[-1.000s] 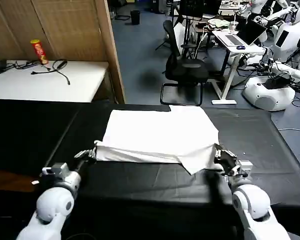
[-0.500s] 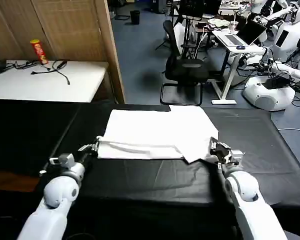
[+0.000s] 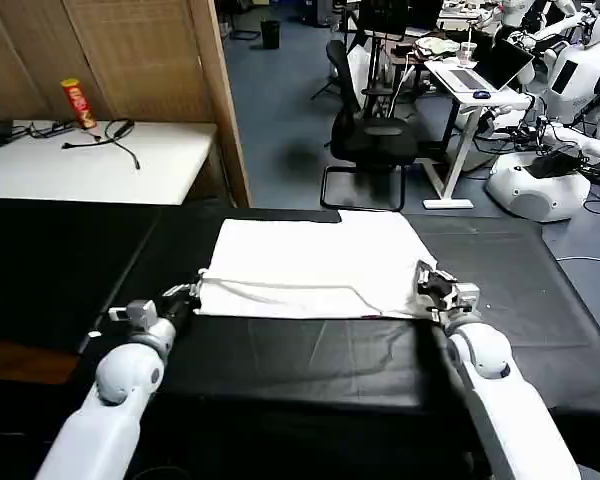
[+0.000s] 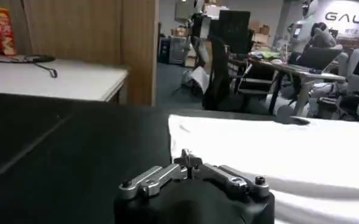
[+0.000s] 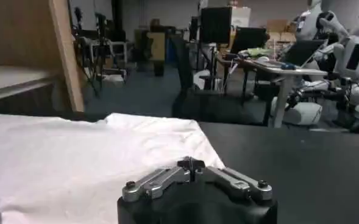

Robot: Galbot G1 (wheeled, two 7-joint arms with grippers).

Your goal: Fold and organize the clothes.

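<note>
One white cotton T-shirt (image 3: pixel 315 265), plain side up, centre of black-covered table (image 3: pixel 520 270), near hem doubled over toward far side. L gripper (image 3: pixel 187 291) at near-left corner, R gripper (image 3: pixel 432 284) at near-right corner; prob. placed there to carry the fold evenly. Finger state: closed, both. Head view gives whole outline w/ fold line; wrist views give low cloth edge, office bkgd.

Soft matt white cotton T-shirt (image 3: pixel 320 265) lying on a black table (image 3: pixel 540 300) cloth with a faint sheen; both pincers show bare silvery metal linkages, glossy white plastic arms.
</note>
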